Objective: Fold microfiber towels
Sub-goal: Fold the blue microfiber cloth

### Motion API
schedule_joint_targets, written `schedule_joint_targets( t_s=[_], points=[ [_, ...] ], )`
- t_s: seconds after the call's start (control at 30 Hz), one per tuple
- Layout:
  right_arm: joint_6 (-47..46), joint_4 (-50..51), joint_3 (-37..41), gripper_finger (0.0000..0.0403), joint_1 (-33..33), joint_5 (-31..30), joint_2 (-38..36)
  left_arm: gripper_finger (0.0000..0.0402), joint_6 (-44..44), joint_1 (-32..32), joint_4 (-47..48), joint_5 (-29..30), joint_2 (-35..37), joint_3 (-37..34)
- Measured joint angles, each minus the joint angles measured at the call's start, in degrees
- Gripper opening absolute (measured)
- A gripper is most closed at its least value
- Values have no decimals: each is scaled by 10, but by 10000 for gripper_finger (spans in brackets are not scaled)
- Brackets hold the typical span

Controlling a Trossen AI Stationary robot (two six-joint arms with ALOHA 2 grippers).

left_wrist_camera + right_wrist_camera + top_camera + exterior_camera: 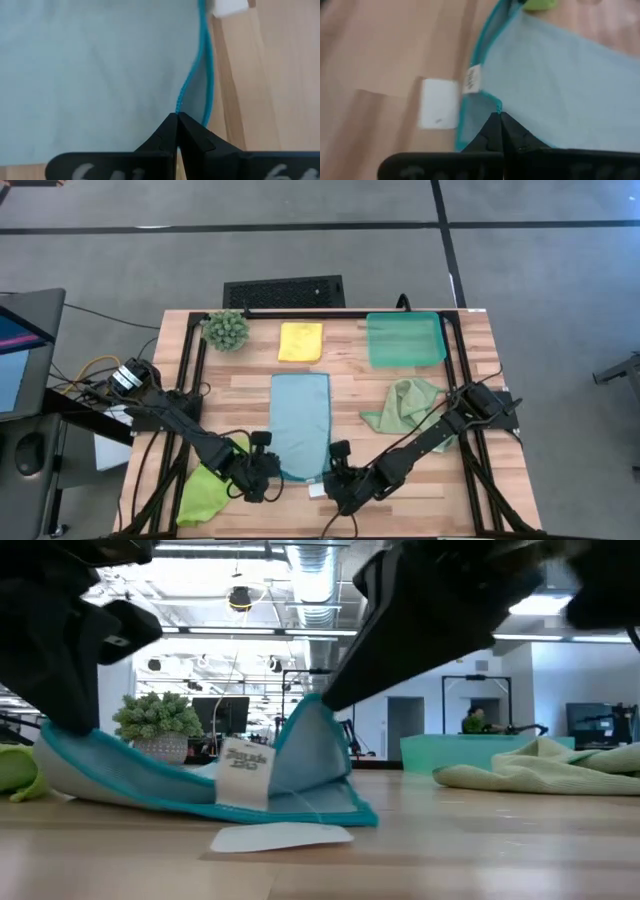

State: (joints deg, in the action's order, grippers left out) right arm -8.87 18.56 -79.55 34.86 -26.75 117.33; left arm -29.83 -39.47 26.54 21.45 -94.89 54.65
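I had both grippers down at the near edge of the bench, each pinching a near corner of the light blue towel (301, 423), which lay as a long strip down the bench's middle. The left gripper (268, 472) was clamped on its left corner, the right gripper (338, 476) on its right, lifting the teal hem. The lime green towel (205, 490) lay at the near left corner, the sage towel (403, 406) toward the right, the yellow towel (300, 341) by the far edge.

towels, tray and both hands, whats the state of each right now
light blue towel: folded to a strip, near corners pinched
yellow towel: folded
sage green towel: crumpled
lime green towel: crumpled
teal tray: empty
left hand: shut on light blue towel
right hand: shut on light blue towel
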Motion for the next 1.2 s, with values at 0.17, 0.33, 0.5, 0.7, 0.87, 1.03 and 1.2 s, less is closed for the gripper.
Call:
schedule_joint_targets(
  t_s=[0.17, 0.33, 0.5, 0.7, 0.87, 1.03, 1.2],
  points=[
    [-32, -9, 2, 1, -1, 38, 21, 0, -49, -21, 3, 66, 1, 0],
    [-33, -57, 1, 1, -10, 83, 54, 0, -130, -33, 10, 115, 1, -7],
    [-37, -65, -7, 1, -10, 88, 65, 0, -178, -37, 10, 128, 1, -26],
    [-47, -64, -6, 0, -12, 108, 66, 0, -184, -37, 9, 157, 1, -31],
    [-69, -64, -6, 0, -21, 131, 66, 0, -189, -44, 10, 179, 1, -31],
    [-95, -65, -6, 0, -33, 151, 66, 0, -195, -70, 10, 208, 1, -31],
    [-127, -65, -6, 0, -51, 199, 65, 0, -196, -93, 9, 171, 1, -33]
  ],
)
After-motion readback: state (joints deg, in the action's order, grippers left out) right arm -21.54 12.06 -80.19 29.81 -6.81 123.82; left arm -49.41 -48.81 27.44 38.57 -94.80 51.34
